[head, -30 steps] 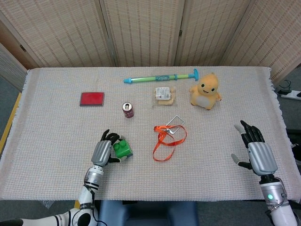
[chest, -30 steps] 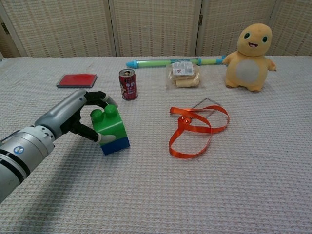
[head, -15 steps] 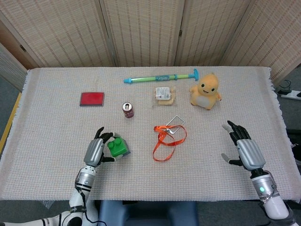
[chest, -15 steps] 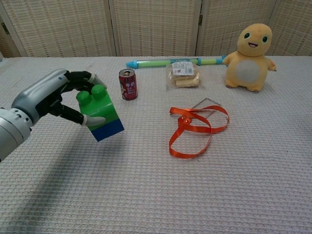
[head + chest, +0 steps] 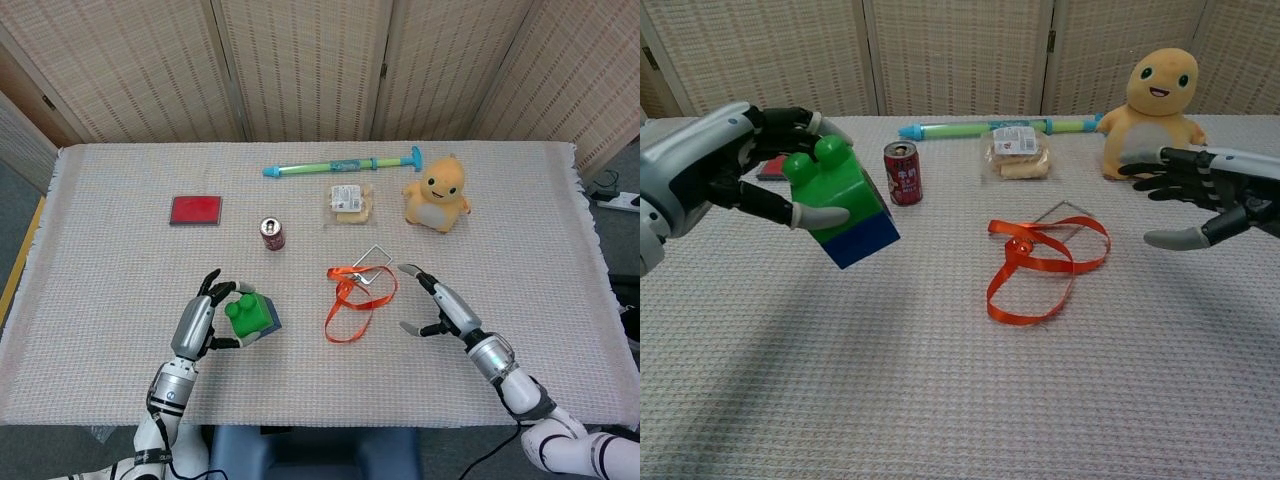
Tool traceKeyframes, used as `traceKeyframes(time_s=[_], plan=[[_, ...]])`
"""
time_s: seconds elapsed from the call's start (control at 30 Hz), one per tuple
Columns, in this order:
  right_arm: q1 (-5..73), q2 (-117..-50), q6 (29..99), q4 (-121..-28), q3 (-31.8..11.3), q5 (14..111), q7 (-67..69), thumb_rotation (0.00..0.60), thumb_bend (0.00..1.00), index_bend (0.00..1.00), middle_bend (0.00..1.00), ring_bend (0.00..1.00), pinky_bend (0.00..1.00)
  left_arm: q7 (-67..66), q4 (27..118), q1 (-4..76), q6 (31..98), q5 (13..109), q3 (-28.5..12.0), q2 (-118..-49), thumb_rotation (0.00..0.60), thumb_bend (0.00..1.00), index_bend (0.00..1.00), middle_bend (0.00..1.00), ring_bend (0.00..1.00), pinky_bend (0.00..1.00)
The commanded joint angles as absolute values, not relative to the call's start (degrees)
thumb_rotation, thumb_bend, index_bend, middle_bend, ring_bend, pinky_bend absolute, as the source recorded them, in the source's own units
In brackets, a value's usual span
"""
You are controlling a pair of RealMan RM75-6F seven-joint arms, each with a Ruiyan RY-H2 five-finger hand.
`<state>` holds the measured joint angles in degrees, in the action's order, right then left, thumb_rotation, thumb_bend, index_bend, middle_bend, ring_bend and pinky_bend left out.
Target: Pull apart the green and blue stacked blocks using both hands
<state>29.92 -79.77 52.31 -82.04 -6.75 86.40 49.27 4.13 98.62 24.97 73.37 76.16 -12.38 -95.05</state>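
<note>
The green block (image 5: 830, 183) sits stacked on the blue block (image 5: 865, 240), and both hang tilted in the air above the table. My left hand (image 5: 730, 170) grips the green block (image 5: 245, 312) from its left side; the left hand (image 5: 200, 320) shows at the lower left of the head view. Only a thin blue edge (image 5: 272, 327) shows there. My right hand (image 5: 1210, 195) is open, fingers spread, well to the right of the stack with the ribbon between them. In the head view the right hand (image 5: 440, 305) hovers right of the ribbon.
An orange ribbon (image 5: 355, 295) with a metal ring lies mid-table. Behind it stand a red can (image 5: 272, 233), a wrapped snack (image 5: 350, 200), a green-blue tube toy (image 5: 340, 165) and an orange plush (image 5: 437, 195). A red pad (image 5: 195, 209) lies back left.
My left hand has lifted the stack off the table and raised it higher. My right hand has swung in from the right edge toward the middle, coming into the chest view.
</note>
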Motion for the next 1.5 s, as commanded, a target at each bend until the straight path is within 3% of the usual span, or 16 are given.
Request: traceKeyframes(time_s=[0.03, 0.67, 1.03, 1.5], plan=[[35.2, -83.6, 46.8, -81.0, -6.8, 87.6, 62.4, 0.6, 0.33, 0.04, 0.1, 0.08, 0.0, 5.3, 99.0, 24.9, 73.7, 76.4, -12.8, -95.0, 0.6, 0.49, 0.59, 0.82, 0.31, 0.0], [46.2, -94.9, 44.6, -72.5, -7.7, 90.9, 85.3, 0.6, 0.33, 0.07, 0.09, 0.1, 0.03, 5.6, 100.5, 25.5, 74.6, 76.5, -13.6, -95.4, 0.6, 0.49, 0.58, 0.82, 0.31, 0.0], [49.6, -97.4, 46.6, -72.0, -7.4, 91.3, 86.8, 0.6, 0.33, 0.07, 0.09, 0.1, 0.03, 7.0, 100.1, 26.0, 74.2, 75.8, -14.1, -96.1, 0.6, 0.5, 0.59, 0.82, 0.31, 0.0], [53.7, -98.1, 43.9, -72.2, -7.4, 89.7, 86.4, 0.6, 0.33, 0.08, 0.09, 0.1, 0.03, 7.6, 102.3, 26.2, 73.5, 76.3, -13.4, -95.0, 0.6, 0.49, 0.59, 0.82, 0.31, 0.0]])
